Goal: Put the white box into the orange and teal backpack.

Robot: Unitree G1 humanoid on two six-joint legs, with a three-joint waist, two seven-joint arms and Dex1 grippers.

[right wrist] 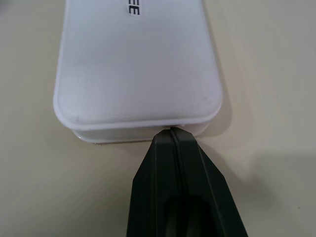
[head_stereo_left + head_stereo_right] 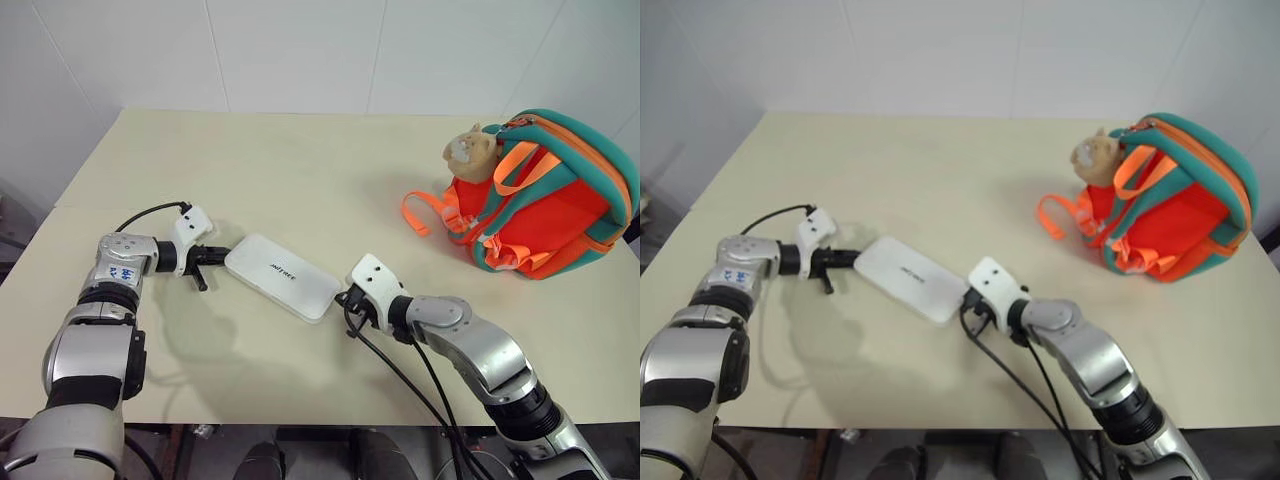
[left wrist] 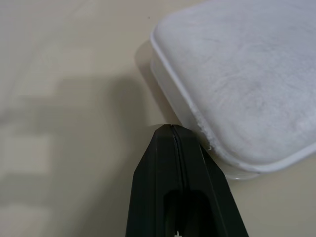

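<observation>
Both pincers, left pincer [image 2: 203, 262] and right pincer [image 2: 349, 297], are clenched empty against opposite ends of the white box [image 2: 281, 276], mid-tabletop [image 2: 300, 160], apparently squeezing it for lifting toward the orange and teal backpack [image 2: 545, 200].

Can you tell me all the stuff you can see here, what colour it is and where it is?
white box: one, white with small dark lettering, flat on the table between the two grippers
orange and teal backpack: one, orange-red with teal trim, standing at the table's far right
plush toy: one, beige, attached at the backpack's top left
table: one, pale cream, under everything
wall: white panels behind the table
left gripper: one, black fingers, shut, at the box's left end
right gripper: one, black fingers, shut, at the box's right end
</observation>
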